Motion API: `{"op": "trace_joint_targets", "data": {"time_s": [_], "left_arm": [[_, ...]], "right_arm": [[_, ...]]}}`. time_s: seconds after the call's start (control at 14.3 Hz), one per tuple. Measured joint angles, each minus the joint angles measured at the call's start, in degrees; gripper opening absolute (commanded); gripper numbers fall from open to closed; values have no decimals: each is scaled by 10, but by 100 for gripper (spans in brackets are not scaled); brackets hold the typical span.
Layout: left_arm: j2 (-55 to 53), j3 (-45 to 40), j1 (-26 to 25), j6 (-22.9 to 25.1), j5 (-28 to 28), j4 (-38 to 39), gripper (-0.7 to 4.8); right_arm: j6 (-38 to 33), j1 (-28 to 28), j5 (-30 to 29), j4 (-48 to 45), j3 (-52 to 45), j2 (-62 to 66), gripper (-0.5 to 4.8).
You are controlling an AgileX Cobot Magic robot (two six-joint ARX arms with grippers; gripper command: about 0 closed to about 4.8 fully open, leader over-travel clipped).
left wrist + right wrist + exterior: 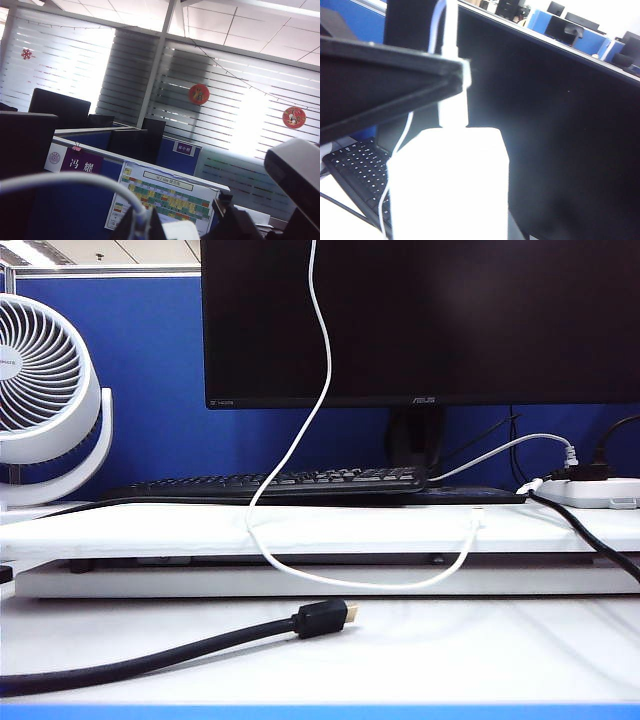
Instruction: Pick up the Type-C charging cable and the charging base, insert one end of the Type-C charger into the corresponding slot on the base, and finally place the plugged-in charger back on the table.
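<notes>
The left tool (150,225), clamped on the Type-C charging cable (322,370), holds it hanging vertically; the right tool (451,165) grips the upright charging base (450,185).

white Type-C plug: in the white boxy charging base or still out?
In, apparently: in the right wrist view the thin white cable's plug meets the glossy white boxy charging base; seating depth cannot tell.

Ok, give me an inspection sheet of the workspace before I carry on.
Surface: white table with a raised platform.
Job's things: white cable hangs from above and loops onto the table; its plug meets the adapter, which is up in the air.
Clutter: black cable with a gold tip lies in front.
Claws: left claw shut on the white cable near the plug; right claw's fingers hidden, apparently holding the adapter.
Cables: more run to the power strip.
Surroundings: monitor, keyboard, fan.
</notes>
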State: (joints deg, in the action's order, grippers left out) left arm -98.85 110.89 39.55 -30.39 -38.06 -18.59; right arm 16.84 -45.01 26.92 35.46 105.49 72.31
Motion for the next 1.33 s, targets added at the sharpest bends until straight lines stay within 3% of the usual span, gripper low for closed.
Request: {"op": "trace_joint_targets", "data": {"time_s": [0.28,0.35,0.77,1.33], "left_arm": [[1,0,0,0,-16,4,-6],[2,4,1,4,-17,41,-6],[4,7,3,26,-34,108,-6],[7,8,0,23,-71,176,-6]], "right_arm": [[8,-1,10,5,0,-4,-2],[56,-1,23,15,0,-5,-2],[110,0,24,53,-1,-7,-1],[122,1,19,100,-1,-8,-3]]}}
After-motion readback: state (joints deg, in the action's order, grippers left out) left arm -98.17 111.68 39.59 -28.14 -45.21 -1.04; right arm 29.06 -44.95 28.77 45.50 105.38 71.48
